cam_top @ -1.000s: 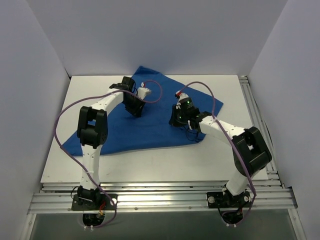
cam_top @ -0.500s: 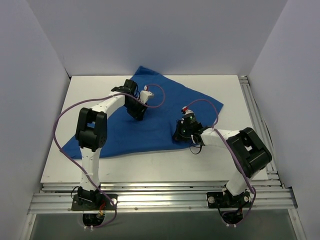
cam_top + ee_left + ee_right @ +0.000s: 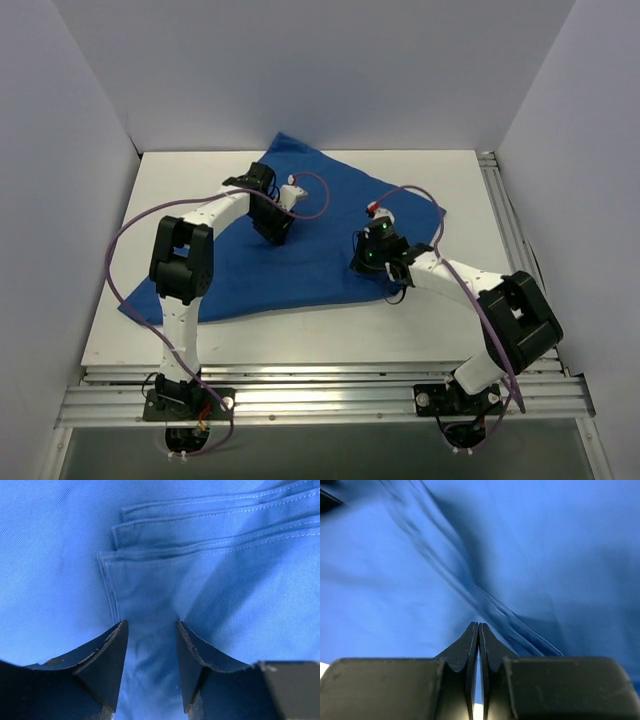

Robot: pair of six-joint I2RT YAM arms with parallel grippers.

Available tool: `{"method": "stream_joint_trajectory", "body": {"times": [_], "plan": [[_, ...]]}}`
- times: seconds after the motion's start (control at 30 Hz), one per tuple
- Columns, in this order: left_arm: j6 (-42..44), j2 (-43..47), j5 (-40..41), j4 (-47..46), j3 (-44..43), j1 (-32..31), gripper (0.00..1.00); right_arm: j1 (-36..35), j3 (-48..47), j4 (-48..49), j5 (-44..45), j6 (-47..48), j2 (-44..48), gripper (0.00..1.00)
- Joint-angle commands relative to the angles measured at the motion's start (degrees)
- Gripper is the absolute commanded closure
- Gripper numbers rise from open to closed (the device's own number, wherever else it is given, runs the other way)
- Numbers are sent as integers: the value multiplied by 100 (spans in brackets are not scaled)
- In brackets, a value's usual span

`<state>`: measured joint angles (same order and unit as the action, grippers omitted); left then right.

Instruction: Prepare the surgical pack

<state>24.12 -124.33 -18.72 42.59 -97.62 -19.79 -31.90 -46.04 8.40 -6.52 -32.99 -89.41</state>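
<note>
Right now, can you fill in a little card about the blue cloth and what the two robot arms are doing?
cloth: blue cloth, spread out, with stacked hemmed folds in the left wrist view
under it: white table
left tool: open, fingers apart just above the folds, nothing held
right tool: shut; a ridge of cloth runs up to its tips, pinched or not I cannot tell

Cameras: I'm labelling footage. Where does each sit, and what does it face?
Top external: above, behind the bases, facing down on table, blue drape, left arm, right arm.
Left wrist: on its arm, faces folded drape hems past the open left gripper.
Right wrist: faces a drape ridge past the shut right gripper.
Shared: the drape.
</note>
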Motion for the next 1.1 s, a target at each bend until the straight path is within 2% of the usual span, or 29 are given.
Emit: {"method": "stream_joint_trajectory", "body": {"times": [0.0, 0.2, 0.3, 0.47, 0.5, 0.57, 0.6, 0.73, 0.83, 0.97, 1.07], "plan": [[-126, 471, 149, 346, -388, -34, 48, -123, -633, -751, 634, 337, 573, 99], [-381, 1270, 535, 767, -898, 89, 43, -360, -547, -1095, 907, 198, 898, 99], [-417, 1911, 606, 1180, -672, 299, 41, -457, -266, -1043, 925, 92, 1030, 99], [-84, 2991, 632, 1866, 812, 661, 46, -545, 104, -902, 758, -41, 1224, 100], [39, 3124, 728, 1850, 1520, 652, 47, -554, 209, -850, 741, -32, 1206, 100], [101, 3344, 948, 1701, 2201, 582, 48, -537, 341, -551, 714, 3, 1119, 100], [67, 3363, 1019, 1457, 2717, 556, 48, -528, 507, -359, 670, 12, 1092, 100], [-144, 3047, 1230, 893, 3310, 564, 49, -388, 920, 126, 477, -14, 855, 100], [-250, 2643, 1292, 497, 3434, 555, 50, -370, 1175, 372, 538, -5, 767, 100], [-250, 2107, 1318, 312, 3338, 573, 50, 50, 1571, 802, 310, -40, 740, 100], [-215, 2045, 1318, 215, 3311, 590, 50, 236, 1773, 874, 178, -41, 784, 100]]}}
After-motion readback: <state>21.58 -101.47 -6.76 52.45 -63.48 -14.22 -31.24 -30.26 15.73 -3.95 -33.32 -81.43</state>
